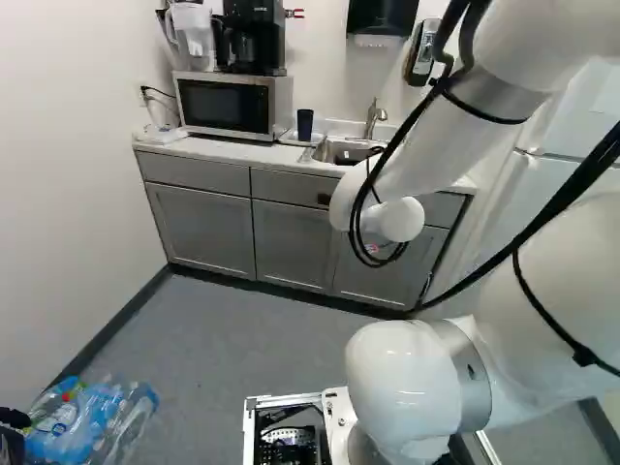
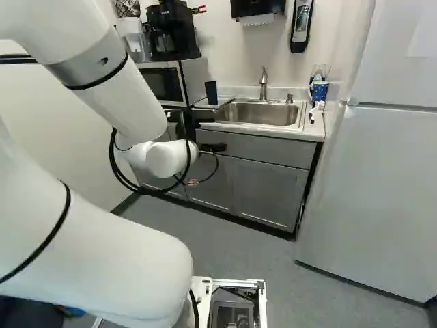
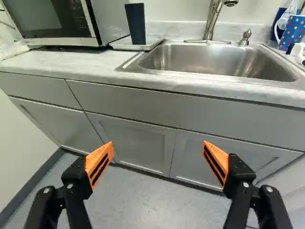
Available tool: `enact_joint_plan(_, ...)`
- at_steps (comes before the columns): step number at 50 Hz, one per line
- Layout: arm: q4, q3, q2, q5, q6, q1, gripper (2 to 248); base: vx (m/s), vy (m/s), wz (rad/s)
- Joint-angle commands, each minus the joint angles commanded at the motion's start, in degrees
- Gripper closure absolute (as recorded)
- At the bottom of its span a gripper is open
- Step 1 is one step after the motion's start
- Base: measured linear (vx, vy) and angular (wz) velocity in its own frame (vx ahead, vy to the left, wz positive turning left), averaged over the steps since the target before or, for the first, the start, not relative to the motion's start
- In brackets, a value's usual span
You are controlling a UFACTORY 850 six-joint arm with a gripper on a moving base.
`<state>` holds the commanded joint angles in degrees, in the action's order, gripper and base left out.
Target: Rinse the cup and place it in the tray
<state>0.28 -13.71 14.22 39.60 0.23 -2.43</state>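
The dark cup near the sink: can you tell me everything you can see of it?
The cup is tall, dark blue to black and plain, with no handle showing. It narrows towards its base and looks like plastic. It stands upright, wide end up, on the pale tray between the microwave and the sink. The open gripper is not touching it. Its inside is hidden.

The dark blue cup (image 3: 136, 25), plain and wider at its mouth than its base, stands upright on the tray (image 3: 125, 46). Pale and shallow, with a low rim, the tray lies flat on the surface (image 3: 71, 63) between microwave (image 3: 43, 21) and sink (image 3: 214, 59).
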Motion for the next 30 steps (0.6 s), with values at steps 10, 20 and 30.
enact_joint_plan(10,-0.1,2.8,0.6,3.3,-0.1,0.8,3,0.000,0.000,0.000)
enact_joint_plan(20,-0.2,5.1,1.0,6.1,-0.1,1.4,3,0.000,0.000,0.000)
enact_joint_plan(30,-0.2,6.8,1.4,8.1,-0.2,1.9,3,0.000,0.000,0.000)
